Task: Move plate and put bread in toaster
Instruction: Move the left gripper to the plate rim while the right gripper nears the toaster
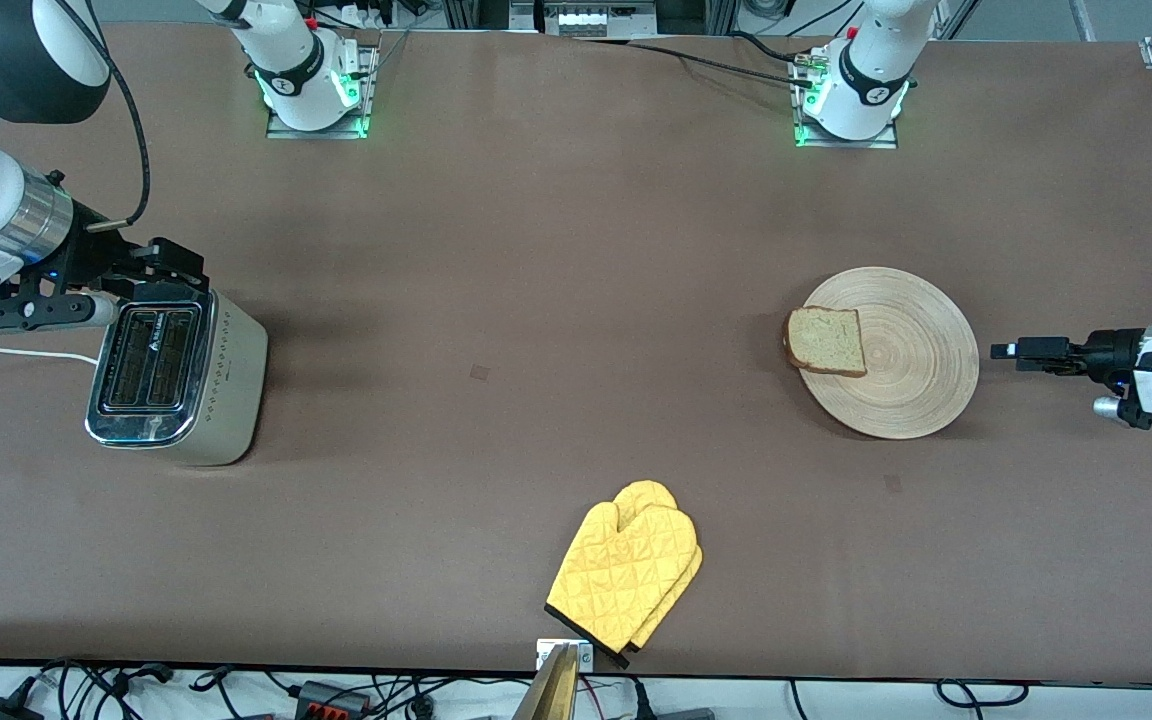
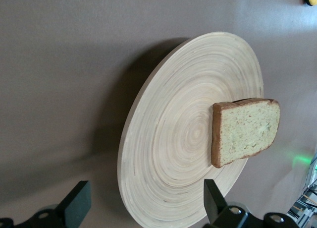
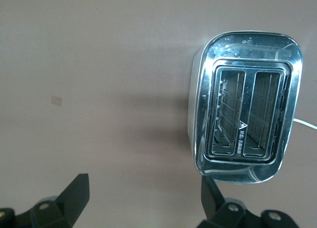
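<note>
The round wooden plate [image 1: 911, 375] lies on the table toward the left arm's end. The brown bread [image 1: 826, 342] lies flat on its rim toward the right arm's end and overhangs it a little. My left gripper [image 1: 1004, 351] is open and empty, low beside the plate's rim at the left arm's end, a small gap from it. In the left wrist view the plate [image 2: 173, 139] with the bread [image 2: 245, 130] lies ahead of the gripper [image 2: 143, 208]. The toaster [image 1: 176, 375] stands toward the right arm's end, slots empty. My right gripper [image 1: 181, 268] is open and empty over its farther end. The right wrist view shows the toaster [image 3: 245, 104] and the gripper [image 3: 143, 193].
A yellow oven mitt [image 1: 626, 575] lies near the table's front edge, at the middle. The toaster's white cord [image 1: 6, 353] runs off toward the right arm's end of the table.
</note>
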Tool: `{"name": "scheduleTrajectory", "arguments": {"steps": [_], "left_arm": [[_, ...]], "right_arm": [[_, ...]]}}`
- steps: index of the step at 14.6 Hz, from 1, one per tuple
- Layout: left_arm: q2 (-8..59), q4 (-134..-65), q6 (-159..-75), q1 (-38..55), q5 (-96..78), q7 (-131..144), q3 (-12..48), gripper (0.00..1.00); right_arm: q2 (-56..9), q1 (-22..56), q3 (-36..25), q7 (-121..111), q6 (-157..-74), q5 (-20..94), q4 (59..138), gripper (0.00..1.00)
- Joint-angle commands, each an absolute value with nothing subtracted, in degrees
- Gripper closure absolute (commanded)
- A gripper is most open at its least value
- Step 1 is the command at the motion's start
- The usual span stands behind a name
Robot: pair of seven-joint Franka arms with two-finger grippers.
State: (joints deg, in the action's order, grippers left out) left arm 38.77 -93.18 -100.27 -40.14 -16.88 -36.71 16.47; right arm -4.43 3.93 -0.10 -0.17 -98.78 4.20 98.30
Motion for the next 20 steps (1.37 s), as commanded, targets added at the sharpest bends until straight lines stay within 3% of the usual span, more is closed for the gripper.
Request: {"name": "scheduleTrajectory", "arguments": {"steps": [1,7,10,12,17,18,20], "left_arm": [[39.81,-94.30,-101.41,-41.57,-19.59,-38.67,17.05,0.00],[39.73,-101.68,-105.82,-42.89,-24.78,-41.40,17.05,0.00],[39.81,-102.30,-105.82,-42.89,-24.79,-41.48,17.14,0.08],[39.81,-102.83,-105.82,-42.89,-24.79,-41.48,17.05,0.25],[39.73,-102.48,-105.12,-43.68,-24.79,-45.70,17.40,0.87],[39.64,-102.39,-104.94,-43.59,-24.79,-45.70,17.58,0.95],[39.73,-102.04,-103.19,-43.59,-25.83,-45.70,17.67,0.99]], "right_arm": [[-5.01,4.74,-0.09,0.18,-98.70,4.04,97.56,0.00],[-4.92,7.21,-0.09,0.44,-98.96,3.52,97.29,0.00],[-4.92,8.25,-0.09,0.44,-100.45,2.29,97.29,0.00],[-4.92,9.49,-0.09,0.61,-101.07,0.10,97.29,0.00],[-5.88,10.37,-0.09,5.62,-100.20,-0.09,97.47,0.00],[-5.89,10.37,-0.09,5.80,-100.02,-0.09,97.47,0.00],[-5.89,10.63,-0.09,5.63,-100.02,-0.17,97.38,0.00]]}}
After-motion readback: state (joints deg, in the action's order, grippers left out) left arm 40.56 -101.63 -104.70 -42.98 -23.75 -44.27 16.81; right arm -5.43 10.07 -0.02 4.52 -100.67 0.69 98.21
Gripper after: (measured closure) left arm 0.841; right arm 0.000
